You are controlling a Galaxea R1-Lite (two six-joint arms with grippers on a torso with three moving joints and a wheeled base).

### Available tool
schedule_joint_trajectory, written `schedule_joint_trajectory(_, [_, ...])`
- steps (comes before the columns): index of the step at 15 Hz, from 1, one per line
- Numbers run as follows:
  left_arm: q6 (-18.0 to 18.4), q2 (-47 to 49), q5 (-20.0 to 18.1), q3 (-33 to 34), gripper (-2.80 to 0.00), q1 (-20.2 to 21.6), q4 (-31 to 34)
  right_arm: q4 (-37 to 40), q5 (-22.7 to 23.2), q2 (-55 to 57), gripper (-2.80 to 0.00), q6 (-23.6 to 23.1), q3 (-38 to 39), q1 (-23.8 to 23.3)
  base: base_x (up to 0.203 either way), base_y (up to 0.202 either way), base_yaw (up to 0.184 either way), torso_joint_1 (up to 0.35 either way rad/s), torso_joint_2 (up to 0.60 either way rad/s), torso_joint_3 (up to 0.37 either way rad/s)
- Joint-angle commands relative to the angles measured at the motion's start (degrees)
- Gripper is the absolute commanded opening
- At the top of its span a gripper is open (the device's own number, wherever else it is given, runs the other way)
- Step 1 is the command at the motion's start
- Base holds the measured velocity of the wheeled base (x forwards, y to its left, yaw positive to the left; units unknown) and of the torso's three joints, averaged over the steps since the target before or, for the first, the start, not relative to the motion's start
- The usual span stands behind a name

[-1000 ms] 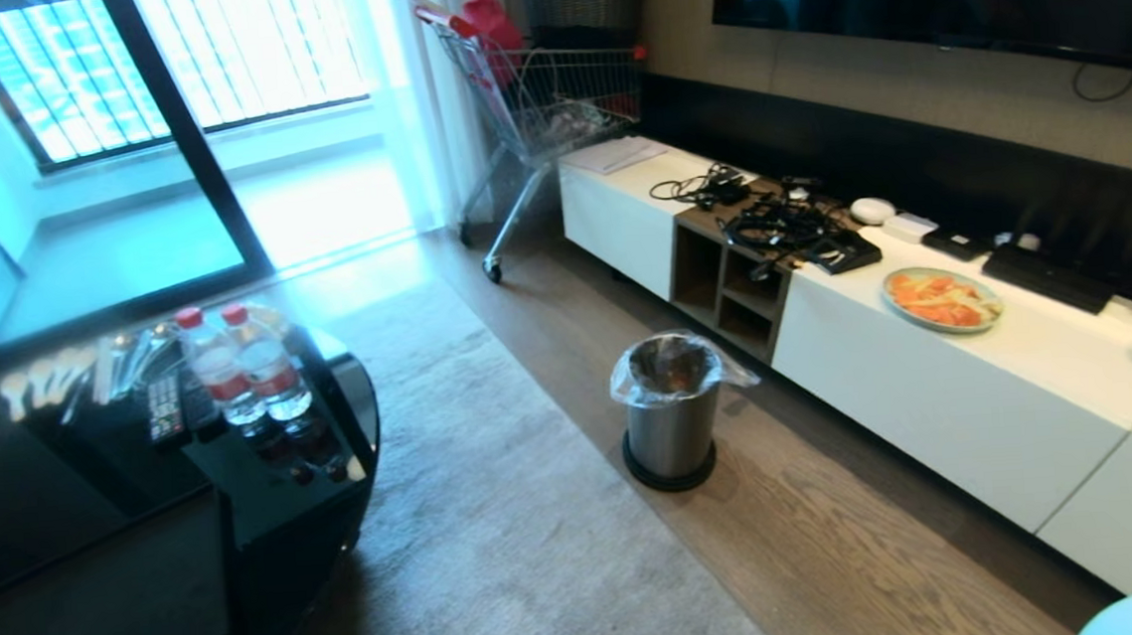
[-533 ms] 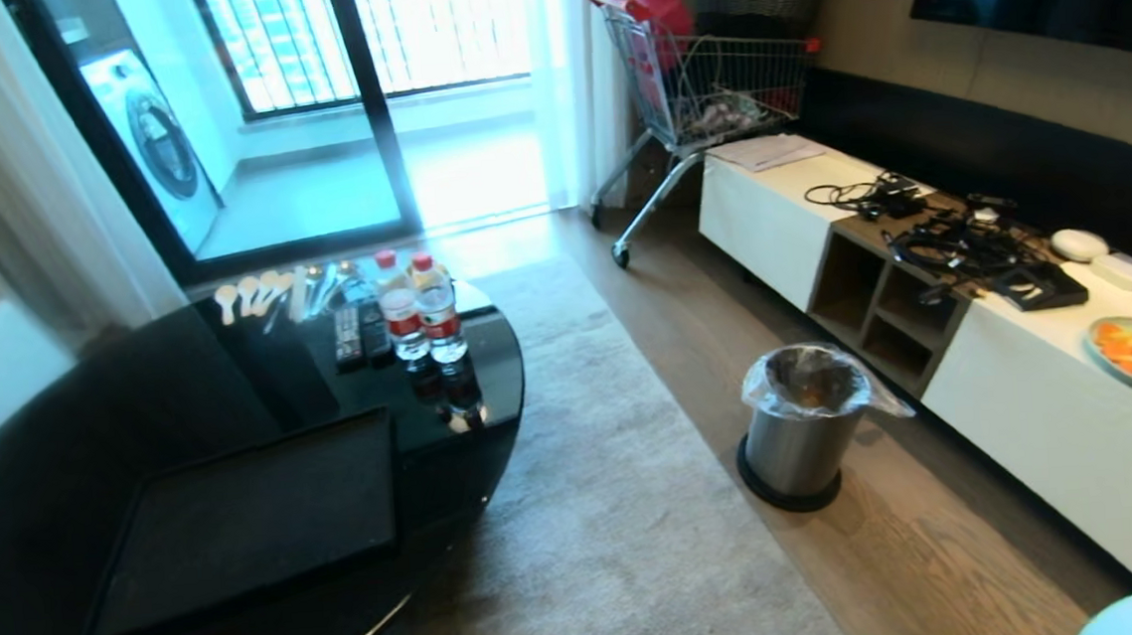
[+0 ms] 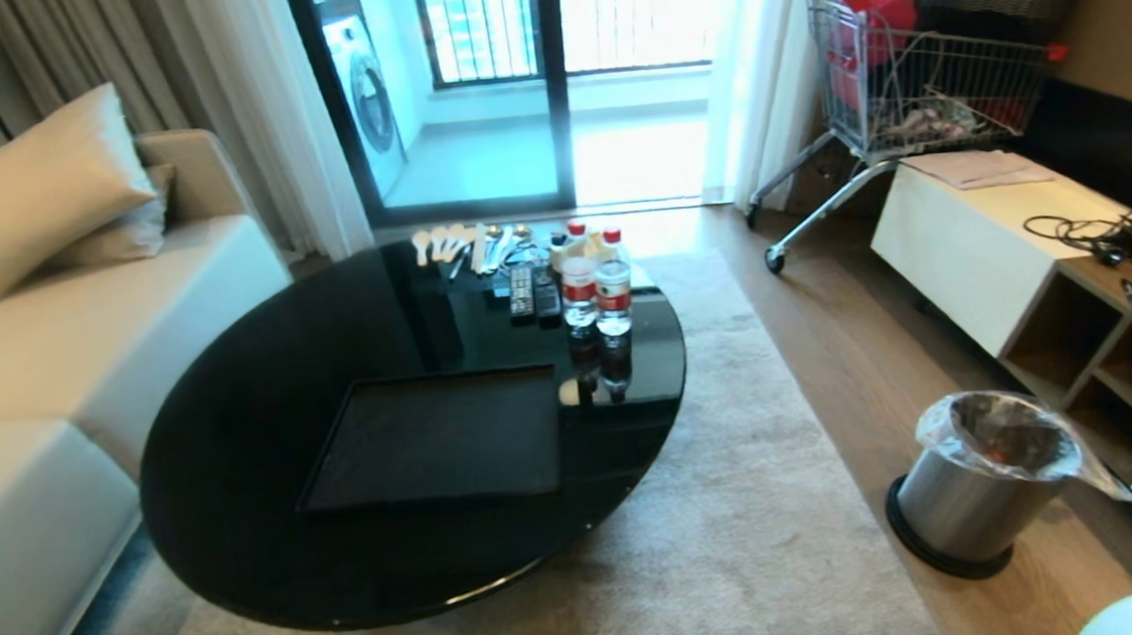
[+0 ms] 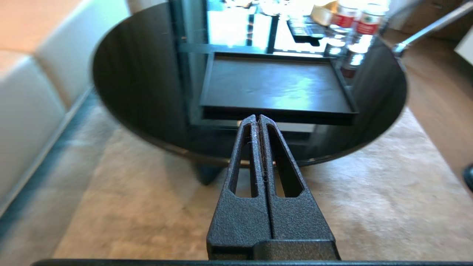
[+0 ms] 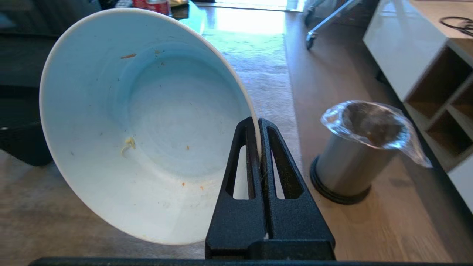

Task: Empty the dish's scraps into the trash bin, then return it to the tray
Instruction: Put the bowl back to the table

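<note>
text: we read none | water bottles [image 3: 596,290]: we see red labels, their print is too small to read | remote controls [image 3: 532,291]: buttons not legible

Your head camera looks down and forward from high up, taking in the round black bench [image 3: 237,450], the tray [image 3: 435,436] on it, the sofa [image 3: 50,344] at left and the bin [image 3: 976,488] at lower right. Your left wrist camera sits low behind the left claw [image 4: 258,117], facing level toward the near bench [image 4: 140,74] edge and the tray [image 4: 273,81], much closer than the head view. Your right wrist camera looks past the right claw [image 5: 257,122]; the dish [image 5: 147,122] fills its near field, with the bin [image 5: 354,162] on the floor beyond. Head and left wrist share bench and tray; head and right wrist share the bin.
</note>
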Motion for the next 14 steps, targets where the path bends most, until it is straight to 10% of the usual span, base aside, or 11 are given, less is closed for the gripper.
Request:
schedule_joint_trajectory(1, [-0.1, 0.0, 0.0, 0.0, -2.80, 0.0, 0.0, 0.0, 0.0, 0.1, -2.80, -0.1, 0.0, 0.1, -0.003, -0.009, 0.168, 0.002, 0.00, 0.007])
schedule_joint_trajectory(14, [-0.1, 0.0, 0.0, 0.0, -2.80, 0.0, 0.0, 0.0, 0.0, 0.0, -2.80, -0.1, 0.0, 0.0, -0.001, -0.005, 0.093, 0.002, 0.00, 0.002])
